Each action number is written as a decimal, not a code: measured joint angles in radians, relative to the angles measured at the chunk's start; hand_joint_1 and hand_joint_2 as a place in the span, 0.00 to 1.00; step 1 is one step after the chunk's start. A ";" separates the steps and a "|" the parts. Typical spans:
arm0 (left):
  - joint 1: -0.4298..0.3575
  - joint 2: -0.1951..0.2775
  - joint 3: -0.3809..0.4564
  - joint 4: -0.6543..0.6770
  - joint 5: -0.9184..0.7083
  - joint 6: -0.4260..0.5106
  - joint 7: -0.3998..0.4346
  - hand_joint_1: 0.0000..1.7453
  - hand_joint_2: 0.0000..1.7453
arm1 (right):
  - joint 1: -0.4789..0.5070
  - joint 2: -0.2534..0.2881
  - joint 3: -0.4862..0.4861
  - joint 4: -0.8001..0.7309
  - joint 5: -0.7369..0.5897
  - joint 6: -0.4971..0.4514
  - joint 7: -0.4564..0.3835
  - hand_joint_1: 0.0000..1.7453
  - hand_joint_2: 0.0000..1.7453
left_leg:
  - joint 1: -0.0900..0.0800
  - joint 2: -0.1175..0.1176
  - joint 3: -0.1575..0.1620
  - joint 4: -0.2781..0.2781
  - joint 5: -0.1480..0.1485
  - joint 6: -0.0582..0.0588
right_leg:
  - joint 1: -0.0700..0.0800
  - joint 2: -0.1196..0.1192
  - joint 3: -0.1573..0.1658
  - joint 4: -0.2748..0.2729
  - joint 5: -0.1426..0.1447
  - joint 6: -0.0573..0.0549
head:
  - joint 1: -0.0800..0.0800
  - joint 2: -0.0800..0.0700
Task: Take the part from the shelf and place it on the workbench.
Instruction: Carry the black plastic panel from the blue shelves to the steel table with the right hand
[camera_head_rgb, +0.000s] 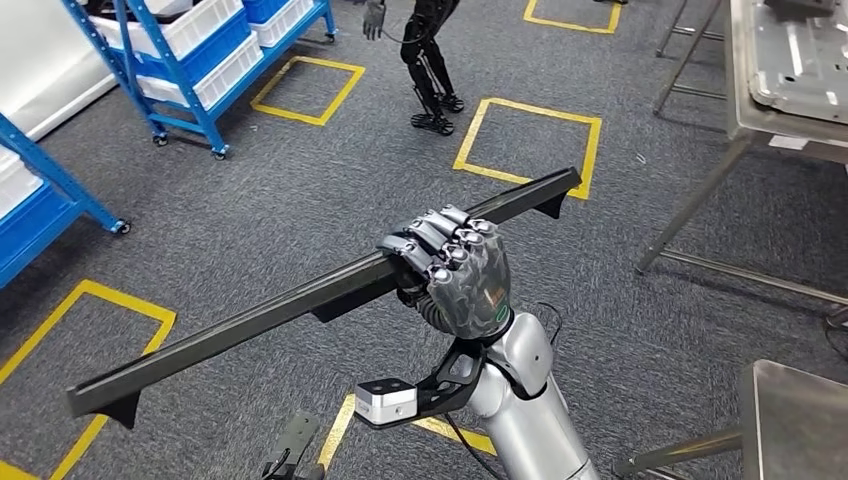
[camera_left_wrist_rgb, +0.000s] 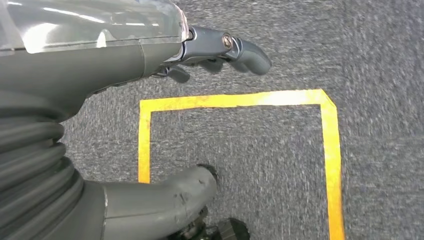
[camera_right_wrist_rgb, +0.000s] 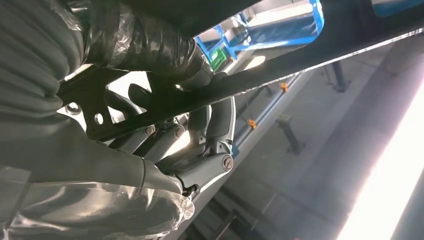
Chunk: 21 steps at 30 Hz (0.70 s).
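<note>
A: Item one, the part (camera_head_rgb: 320, 300). Location?

B: A long dark bar, running from lower left of the head view up to right of centre. It is carried above the carpet, touching no furniture. Small brackets hang under it near each end and mid-length.

A: Holder?

B: Right hand (camera_head_rgb: 455, 275), centre of the head view, fingers wrapped over the bar's top near its middle. A full clench on the part. In the right wrist view the thumb (camera_right_wrist_rgb: 210, 162) sits beneath the bar (camera_right_wrist_rgb: 280, 70).

A: Left hand?

B: Left hand (camera_left_wrist_rgb: 165, 125) hangs over the carpet and a yellow floor square (camera_left_wrist_rgb: 235, 100). Thumb and fingers apart, nothing between them.

A: Step in hand?

B: Carrying, I judge. The bench (camera_head_rgb: 790, 120) stands at upper right, a grey panel (camera_head_rgb: 810, 60) already on it.

A: Handling notes?

B: Long load, single mid-point grasp: it may swing. Keep it level, turn slowly, and mind the far end near the bench legs. Blue shelf (camera_head_rgb: 200, 60) at upper left.
</note>
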 joint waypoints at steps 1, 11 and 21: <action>-0.002 -0.001 0.000 0.000 -0.001 0.000 0.000 0.00 1.00 | -0.003 0.000 0.002 0.000 0.000 0.000 0.003 1.00 1.00 | 0.002 -0.013 -0.003 0.012 -0.013 -0.004 | -0.002 0.009 -0.001 -0.002 0.002 -0.005 | 0.000 0.000; -0.004 0.000 -0.003 0.000 -0.001 -0.002 -0.001 0.00 1.00 | -0.018 -0.006 0.018 -0.001 0.001 0.000 0.038 1.00 1.00 | 0.001 -0.178 -0.029 0.061 -0.004 0.022 | 0.003 0.129 -0.003 -0.004 0.018 -0.015 | 0.000 0.000; -0.010 -0.002 -0.005 0.000 0.022 -0.020 -0.003 0.00 1.00 | -0.028 -0.026 0.023 -0.011 0.004 0.000 0.054 1.00 1.00 | -0.004 -0.098 0.002 -0.044 0.034 0.052 | 0.003 0.044 -0.123 0.216 -0.096 0.024 | 0.001 0.000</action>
